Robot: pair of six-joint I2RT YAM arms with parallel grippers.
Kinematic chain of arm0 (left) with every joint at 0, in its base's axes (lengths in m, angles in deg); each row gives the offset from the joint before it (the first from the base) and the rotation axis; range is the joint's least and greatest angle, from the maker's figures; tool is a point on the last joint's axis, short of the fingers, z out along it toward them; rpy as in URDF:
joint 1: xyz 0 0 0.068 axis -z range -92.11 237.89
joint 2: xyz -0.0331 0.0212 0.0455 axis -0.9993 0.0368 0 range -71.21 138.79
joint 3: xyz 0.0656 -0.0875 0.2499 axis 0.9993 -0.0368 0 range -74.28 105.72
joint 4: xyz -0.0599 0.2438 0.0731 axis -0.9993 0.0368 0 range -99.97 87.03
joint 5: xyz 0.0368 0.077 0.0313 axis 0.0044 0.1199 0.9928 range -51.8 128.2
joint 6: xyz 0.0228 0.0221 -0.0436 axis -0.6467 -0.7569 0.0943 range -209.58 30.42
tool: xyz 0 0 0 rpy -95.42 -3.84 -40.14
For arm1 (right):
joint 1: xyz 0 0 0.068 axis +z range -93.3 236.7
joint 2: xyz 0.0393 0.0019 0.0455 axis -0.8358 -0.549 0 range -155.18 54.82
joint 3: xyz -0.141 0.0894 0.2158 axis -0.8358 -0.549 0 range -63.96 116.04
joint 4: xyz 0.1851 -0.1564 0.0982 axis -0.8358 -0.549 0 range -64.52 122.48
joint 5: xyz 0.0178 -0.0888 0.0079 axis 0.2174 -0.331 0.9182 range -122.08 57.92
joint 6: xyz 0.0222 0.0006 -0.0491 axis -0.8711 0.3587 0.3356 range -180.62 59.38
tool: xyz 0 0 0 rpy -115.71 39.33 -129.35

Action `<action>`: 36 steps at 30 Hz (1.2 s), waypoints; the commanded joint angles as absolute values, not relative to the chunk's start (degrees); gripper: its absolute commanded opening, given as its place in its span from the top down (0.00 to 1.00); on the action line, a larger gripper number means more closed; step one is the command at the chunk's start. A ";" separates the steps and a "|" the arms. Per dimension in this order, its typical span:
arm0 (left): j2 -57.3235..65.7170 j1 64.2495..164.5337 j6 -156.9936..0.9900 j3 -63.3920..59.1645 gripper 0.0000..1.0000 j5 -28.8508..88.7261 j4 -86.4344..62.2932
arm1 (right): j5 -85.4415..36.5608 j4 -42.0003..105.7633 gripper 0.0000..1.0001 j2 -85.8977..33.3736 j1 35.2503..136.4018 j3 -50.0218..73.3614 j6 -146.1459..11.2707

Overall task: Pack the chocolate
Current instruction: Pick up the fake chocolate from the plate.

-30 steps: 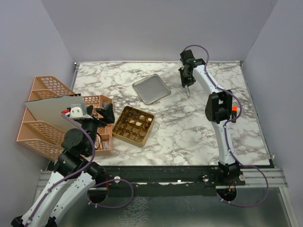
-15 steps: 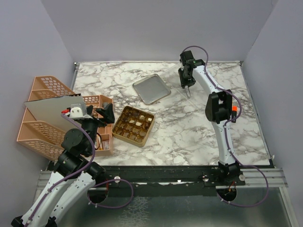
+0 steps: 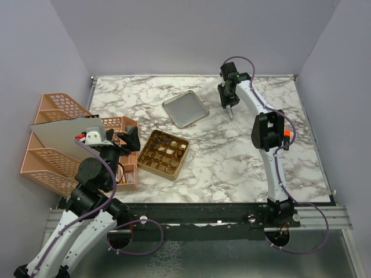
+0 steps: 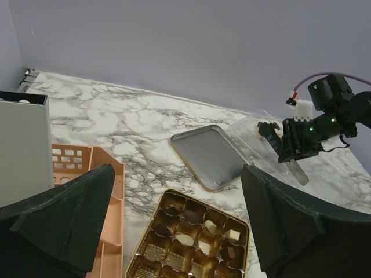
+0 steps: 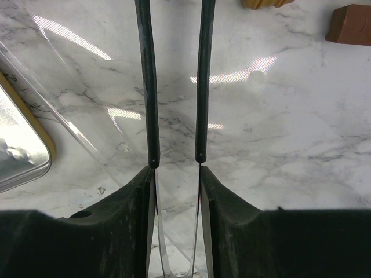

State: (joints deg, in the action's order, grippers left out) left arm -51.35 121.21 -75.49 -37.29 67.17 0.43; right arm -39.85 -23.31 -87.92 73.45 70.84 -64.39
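Observation:
The chocolate shows as several dark, light brown and cream pieces in the golden compartment tray (image 3: 165,153) (image 4: 191,237). Two loose pieces, one brown (image 5: 349,24) and one tan (image 5: 266,3), lie on the marble ahead of the tongs' tips. My right gripper (image 3: 228,97) (image 5: 175,174) is at the back of the table, shut on metal tongs (image 5: 149,87) whose black-tipped arms stand apart over a clear plastic sheet (image 5: 75,98). Nothing is between the tips. My left gripper (image 4: 177,174) (image 3: 128,139) hangs wide open and empty near the tray's left side.
A silver square lid (image 3: 185,109) (image 4: 211,155) lies upside down between tray and tongs. Peach desk organisers (image 3: 52,139) and a grey binder (image 3: 58,134) crowd the left edge. Walls close the back and both sides.
The right gripper's jaws have eased apart and the tongs' arms have spread. The tongs stayed in the same place. The left arm has not moved.

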 commanded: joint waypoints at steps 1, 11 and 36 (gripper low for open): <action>-51.86 120.74 -75.79 -37.78 0.01 68.26 0.11 | -38.51 -23.68 0.63 -88.00 73.05 71.28 -63.46; -51.79 120.76 -75.87 -37.76 0.01 68.26 0.04 | -37.80 -25.60 0.62 -89.56 73.06 72.43 -63.64; -52.05 120.54 -75.87 -37.79 0.01 68.43 0.00 | -38.78 -26.61 0.75 -90.42 73.05 75.10 -63.74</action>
